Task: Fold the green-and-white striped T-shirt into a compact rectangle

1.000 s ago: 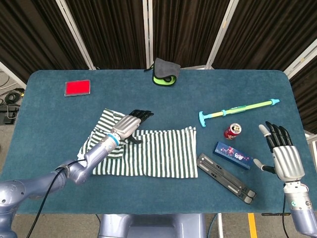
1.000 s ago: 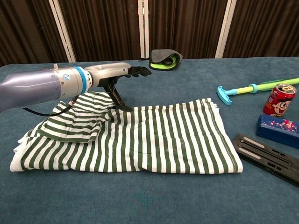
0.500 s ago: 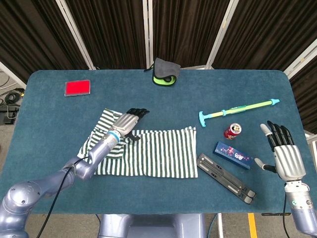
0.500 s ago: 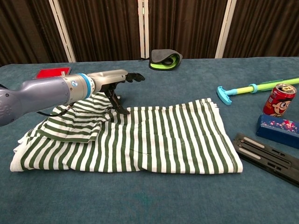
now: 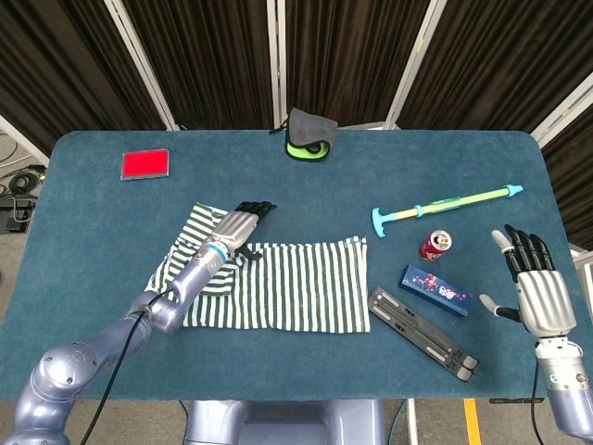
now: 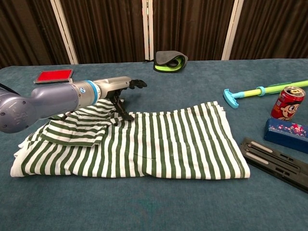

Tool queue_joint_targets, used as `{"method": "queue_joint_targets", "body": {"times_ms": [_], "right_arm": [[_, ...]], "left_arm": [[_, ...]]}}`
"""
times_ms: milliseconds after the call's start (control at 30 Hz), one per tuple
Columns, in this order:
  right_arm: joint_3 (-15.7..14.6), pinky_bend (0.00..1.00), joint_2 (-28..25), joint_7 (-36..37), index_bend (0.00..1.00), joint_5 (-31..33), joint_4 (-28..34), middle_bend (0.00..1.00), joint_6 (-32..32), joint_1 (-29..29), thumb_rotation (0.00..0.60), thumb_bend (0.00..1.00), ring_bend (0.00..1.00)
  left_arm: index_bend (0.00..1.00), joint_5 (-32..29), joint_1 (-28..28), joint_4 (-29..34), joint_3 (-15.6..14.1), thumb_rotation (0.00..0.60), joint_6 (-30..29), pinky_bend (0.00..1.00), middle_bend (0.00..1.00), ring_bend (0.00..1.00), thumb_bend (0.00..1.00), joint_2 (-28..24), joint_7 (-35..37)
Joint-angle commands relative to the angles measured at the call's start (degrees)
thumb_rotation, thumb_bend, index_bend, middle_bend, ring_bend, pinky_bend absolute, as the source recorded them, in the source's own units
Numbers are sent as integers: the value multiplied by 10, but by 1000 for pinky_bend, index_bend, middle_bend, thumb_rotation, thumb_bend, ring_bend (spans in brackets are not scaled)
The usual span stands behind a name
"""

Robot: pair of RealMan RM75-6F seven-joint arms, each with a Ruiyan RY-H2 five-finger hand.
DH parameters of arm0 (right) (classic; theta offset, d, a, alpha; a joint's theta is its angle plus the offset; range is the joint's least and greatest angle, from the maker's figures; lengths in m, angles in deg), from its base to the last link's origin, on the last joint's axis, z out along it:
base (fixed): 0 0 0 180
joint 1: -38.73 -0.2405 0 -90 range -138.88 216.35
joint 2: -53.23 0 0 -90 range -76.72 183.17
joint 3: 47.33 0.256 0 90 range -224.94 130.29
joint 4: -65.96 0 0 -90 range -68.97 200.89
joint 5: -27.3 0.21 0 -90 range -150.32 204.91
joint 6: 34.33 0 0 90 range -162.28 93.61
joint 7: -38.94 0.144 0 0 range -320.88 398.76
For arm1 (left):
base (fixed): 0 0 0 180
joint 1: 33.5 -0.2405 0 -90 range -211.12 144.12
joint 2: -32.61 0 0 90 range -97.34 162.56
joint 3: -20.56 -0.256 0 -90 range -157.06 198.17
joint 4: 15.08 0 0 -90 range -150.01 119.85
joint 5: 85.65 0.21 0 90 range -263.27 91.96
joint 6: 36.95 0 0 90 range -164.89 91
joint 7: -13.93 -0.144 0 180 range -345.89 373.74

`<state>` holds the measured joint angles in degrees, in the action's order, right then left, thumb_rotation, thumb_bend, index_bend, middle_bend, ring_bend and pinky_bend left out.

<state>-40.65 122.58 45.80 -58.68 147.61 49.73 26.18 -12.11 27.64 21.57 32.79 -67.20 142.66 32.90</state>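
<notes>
My left hand [image 5: 237,228] rests its thumb on the far edge of the striped T-shirt [image 5: 287,283], fingers stretched and holding nothing, the shirt lying partly folded on the tabletop [image 5: 111,232], while my right hand [image 5: 537,287] waits spread and empty.

A lab: dark curtains [image 5: 334,56] behind a blue felt table [image 5: 278,176].

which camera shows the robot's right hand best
The head view: the right hand shows whole at the table's right edge, fingers spread, holding nothing. The chest view does not show it at all.
</notes>
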Motion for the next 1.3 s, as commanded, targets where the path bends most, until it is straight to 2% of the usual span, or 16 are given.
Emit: {"method": "queue_joint_targets", "body": {"times_ms": [33,233,433,567,800,1000,1167,1300], "right_arm": [[0,0,0,1,112,0,-1,0,-1,0,600,0,0],[2,0,0,2,112,-1,-1,0,-1,0,600,0,0],[2,0,-1,3,112,-2,1,0,1,1,600,0,0],[3,0,-2,4,118,-3,3,0,1,2,600,0,0],[1,0,-5,5,124,-14,10,0,12,4,600,0,0],[0,0,-7,2,127,-20,16,0,16,6,600,0,0],[0,0,-7,0,130,-21,17,0,16,6,600,0,0],[0,0,-5,-3,134,-19,14,0,11,5,600,0,0]], "left_arm": [[0,2,3,-16,-1,600,7,0,0,0,226,10,10],[0,5,7,-33,0,600,13,0,0,0,226,18,25],[0,13,5,-19,3,600,-4,0,0,0,226,7,40],[0,15,-1,12,7,600,-14,0,0,0,226,-18,47],[0,2,-17,111,14,600,-6,0,0,0,227,-96,56],[0,-24,-26,142,22,600,1,0,0,0,226,-130,40],[0,-45,-24,113,24,600,10,0,0,0,226,-124,14],[2,-59,-14,61,23,600,30,0,0,0,251,-101,-2]]}}
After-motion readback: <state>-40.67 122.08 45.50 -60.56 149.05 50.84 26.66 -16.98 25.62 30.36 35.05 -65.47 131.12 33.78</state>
